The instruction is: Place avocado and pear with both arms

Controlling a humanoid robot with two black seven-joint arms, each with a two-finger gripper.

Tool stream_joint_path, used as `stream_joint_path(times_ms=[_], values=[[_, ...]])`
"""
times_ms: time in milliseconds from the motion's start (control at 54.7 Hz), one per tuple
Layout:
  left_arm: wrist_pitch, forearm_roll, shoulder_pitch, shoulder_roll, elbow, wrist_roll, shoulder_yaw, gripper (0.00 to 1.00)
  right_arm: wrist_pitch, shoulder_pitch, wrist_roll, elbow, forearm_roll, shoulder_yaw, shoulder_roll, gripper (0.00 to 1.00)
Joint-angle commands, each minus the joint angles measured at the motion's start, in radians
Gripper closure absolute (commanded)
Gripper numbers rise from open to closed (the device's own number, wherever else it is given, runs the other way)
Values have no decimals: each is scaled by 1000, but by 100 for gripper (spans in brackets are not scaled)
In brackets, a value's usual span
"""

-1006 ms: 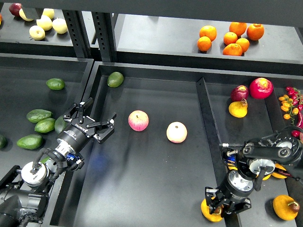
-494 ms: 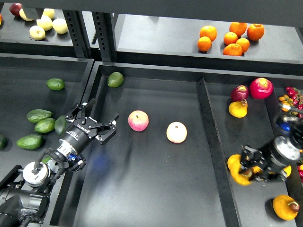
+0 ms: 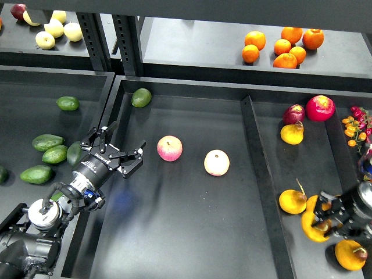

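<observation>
In the left bin (image 3: 35, 87), matte black and shallow: three paler green avocados (image 3: 46, 142) clustered near the inner wall, a rounder dark one (image 3: 68, 103) further back, and the avocado (image 3: 74, 152), smooth, dark green and teardrop-shaped, lying against that wall and partly hidden behind the left gripper (image 3: 119, 147). Left gripper held over the wall between bin and middle tray (image 3: 186, 232), fingers spread wide, clamped on nothing. In the middle tray: two round pink-and-yellow apples (image 3: 170, 148) side by side but apart, glossy, and one olive-green avocado (image 3: 141, 97) tucked in the far left corner. In the right compartment (image 3: 273, 174), past a raised black divider: two dark red round fruits (image 3: 321, 107) at the back, a small yellow pear (image 3: 292, 133) just in front of them, tiny red and orange fruits (image 3: 354, 125) along the right edge, a stemmed yellow pear (image 3: 292, 201) nearer, and a golden one with a dark blotch (image 3: 350, 254) at the bottom. The pear (image 3: 311, 229), plump and golden yellow-orange, sits between those last two, right against the right gripper (image 3: 326, 221); blurred there, so cannot tell whether clamped on it. On the upper shelf (image 3: 192, 46): seven oranges (image 3: 283, 46), dimpled and bright. On the far-left shelf: pale yellow fruits (image 3: 55, 28).
</observation>
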Motion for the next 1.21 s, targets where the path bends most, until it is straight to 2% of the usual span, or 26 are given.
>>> stream_joint_path(times_ms=[0, 293, 750, 933, 1080, 1134, 1153, 1189], values=[[0, 0, -6, 0, 0, 0, 0, 1, 0, -30, 0, -31, -13, 12, 19, 81], [0, 0, -14, 0, 3, 0, 1, 1, 0, -110, 0, -119, -32, 88, 106, 80], [0, 0, -14, 0, 8, 0, 9, 1, 0, -166, 0, -182, -50, 127, 158, 77], [0, 0, -14, 0, 9, 0, 9, 1, 0, -166, 0, -182, -53, 144, 157, 60], [0, 0, -14, 0, 8, 0, 15, 1, 0, -162, 0, -180, -64, 145, 151, 53], [0, 0, -14, 0, 8, 0, 17, 1, 0, -159, 0, -179, -65, 145, 149, 48], [0, 0, -14, 0, 8, 0, 17, 1, 0, -156, 0, -176, -67, 145, 146, 36], [0, 0, -14, 0, 8, 0, 17, 1, 0, -156, 0, -174, -67, 145, 146, 31]])
